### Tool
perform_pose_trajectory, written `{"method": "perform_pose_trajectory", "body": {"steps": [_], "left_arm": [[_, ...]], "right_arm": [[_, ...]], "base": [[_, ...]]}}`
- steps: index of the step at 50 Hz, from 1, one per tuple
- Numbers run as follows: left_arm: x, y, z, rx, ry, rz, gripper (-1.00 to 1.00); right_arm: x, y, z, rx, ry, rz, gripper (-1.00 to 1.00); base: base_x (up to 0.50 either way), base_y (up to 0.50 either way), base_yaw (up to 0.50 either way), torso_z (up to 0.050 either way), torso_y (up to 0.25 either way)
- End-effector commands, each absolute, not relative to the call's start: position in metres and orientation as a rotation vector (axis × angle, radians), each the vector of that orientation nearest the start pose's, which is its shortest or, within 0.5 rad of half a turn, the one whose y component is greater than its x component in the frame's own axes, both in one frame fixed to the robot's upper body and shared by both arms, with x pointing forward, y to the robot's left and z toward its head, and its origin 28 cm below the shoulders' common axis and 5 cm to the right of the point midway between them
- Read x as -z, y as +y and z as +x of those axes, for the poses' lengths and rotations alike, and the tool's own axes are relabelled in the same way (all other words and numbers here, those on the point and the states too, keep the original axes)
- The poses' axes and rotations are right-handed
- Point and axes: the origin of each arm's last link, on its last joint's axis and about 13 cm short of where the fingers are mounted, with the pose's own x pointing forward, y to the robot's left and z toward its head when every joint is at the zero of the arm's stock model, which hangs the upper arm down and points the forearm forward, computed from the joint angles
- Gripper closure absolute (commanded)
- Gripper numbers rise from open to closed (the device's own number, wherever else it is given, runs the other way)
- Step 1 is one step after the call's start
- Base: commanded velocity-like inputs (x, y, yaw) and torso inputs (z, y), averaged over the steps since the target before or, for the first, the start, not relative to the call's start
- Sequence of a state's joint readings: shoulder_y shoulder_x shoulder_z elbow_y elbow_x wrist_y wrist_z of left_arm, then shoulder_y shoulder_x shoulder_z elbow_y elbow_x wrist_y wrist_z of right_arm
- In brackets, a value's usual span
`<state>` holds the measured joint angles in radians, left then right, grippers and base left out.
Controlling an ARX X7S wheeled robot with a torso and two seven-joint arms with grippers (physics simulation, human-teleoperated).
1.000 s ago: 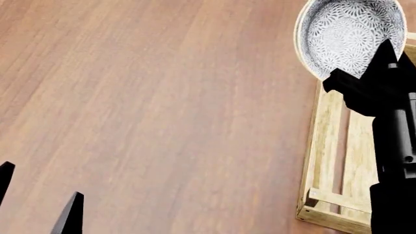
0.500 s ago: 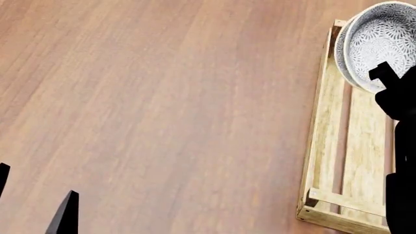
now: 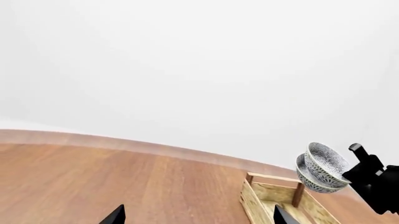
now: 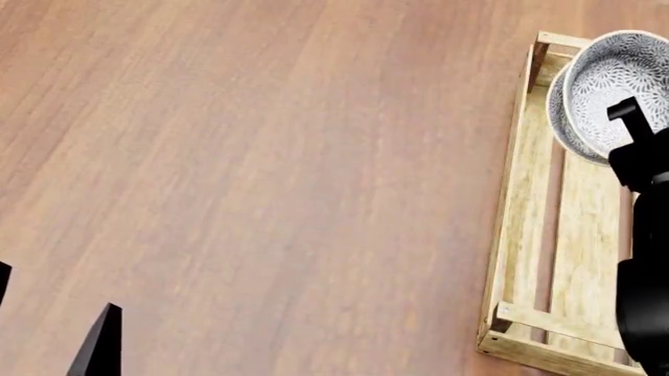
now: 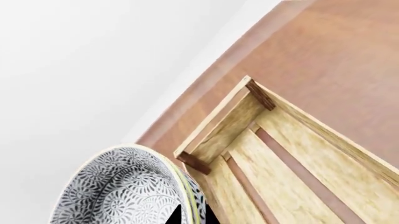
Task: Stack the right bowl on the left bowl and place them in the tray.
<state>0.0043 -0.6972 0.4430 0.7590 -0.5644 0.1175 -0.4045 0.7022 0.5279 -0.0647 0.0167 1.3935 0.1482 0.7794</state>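
Stacked bowls (image 4: 612, 94), pinched at rim by right gripper (image 4: 632, 129), have been carried mainly toward lower edge of head view since 1 s ago and are now held tilted above tray (image 4: 522, 196), upper right of head view; lowering is judged next. Left gripper (image 4: 52, 321), lower left, is seen spread wide, w/ nothing in it.

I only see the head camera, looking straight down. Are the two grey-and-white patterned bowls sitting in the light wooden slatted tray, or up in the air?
Observer: Up in the air. The left wrist view shows the stacked grey-and-white patterned bowls hanging above the light-wood slatted tray, clear of its walls.
Operator: Are they level?
Observer: No, from the side they are tilted, held at the rim by the right gripper.
Operator: Is the other hand holding anything?
Observer: No. The left gripper is open, with only table between its fingers.
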Motion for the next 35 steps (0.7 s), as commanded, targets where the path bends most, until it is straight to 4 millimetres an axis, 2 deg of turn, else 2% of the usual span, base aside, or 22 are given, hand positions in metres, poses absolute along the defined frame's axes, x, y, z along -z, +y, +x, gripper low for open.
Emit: {"method": "perform_pose_trajectory", "body": {"steps": [1, 28, 35], "left_arm": [[-0.149, 0.211, 0.152, 0.374, -0.424, -0.183, -1.00], [-0.149, 0.213, 0.154, 0.361, -0.426, -0.185, -1.00], [-0.147, 0.213, 0.155, 0.357, -0.421, -0.184, -1.00]], "right_arm": [[-0.228, -0.188, 0.323, 0.379, -0.128, 0.927, 1.00], [-0.218, -0.192, 0.347, 0.470, -0.094, 0.991, 1.00], [-0.210, -0.194, 0.356, 0.495, -0.082, 1.034, 1.00]], "base": [[0.00, 0.00, 0.00, 0.000, 0.000], [0.00, 0.00, 0.00, 0.000, 0.001], [0.00, 0.00, 0.00, 0.000, 0.000]]}}
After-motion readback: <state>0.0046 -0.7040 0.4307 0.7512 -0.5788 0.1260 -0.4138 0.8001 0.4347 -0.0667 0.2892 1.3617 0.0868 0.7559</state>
